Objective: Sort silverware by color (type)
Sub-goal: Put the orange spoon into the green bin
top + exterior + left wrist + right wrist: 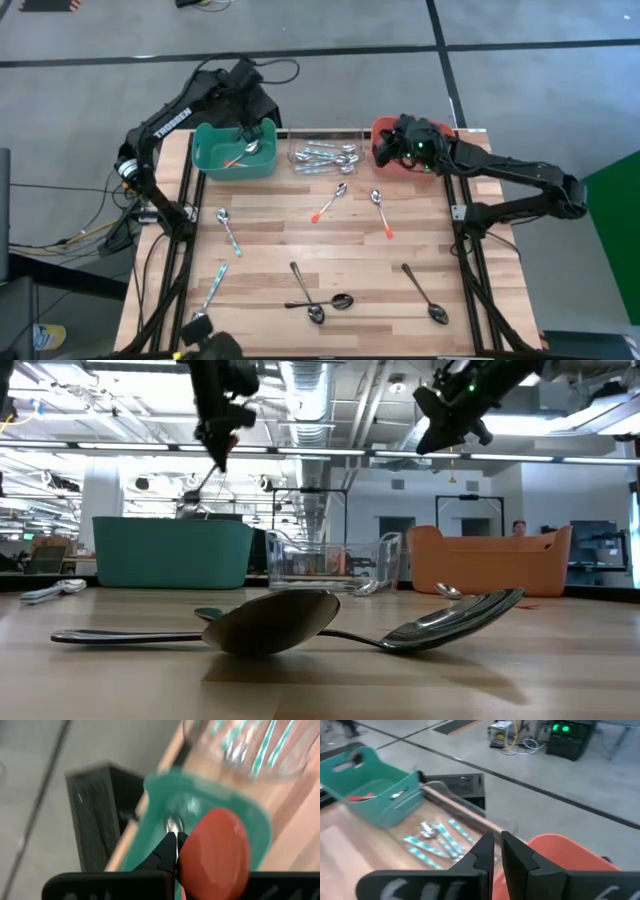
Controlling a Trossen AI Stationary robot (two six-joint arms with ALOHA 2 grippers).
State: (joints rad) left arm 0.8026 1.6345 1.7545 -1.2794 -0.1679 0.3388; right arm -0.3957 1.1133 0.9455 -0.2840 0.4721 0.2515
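Left claw (247, 133) hovering over teal plastic bin (210, 160), pinching thin orange-handled metal spoon (243, 155). Right claw (392, 148), near-closed and empty, hanging over orange bin (380, 128). Small shiny spoons (318, 305) lying scattered across wooden worktop (280, 240): light, stiff, slippery; handle midpoint looking best grip.

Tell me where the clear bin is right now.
In the high view, the clear bin sits at the table's far edge, midway between the teal bin on the left and the orange bin on the right, with several teal-handled spoons inside.
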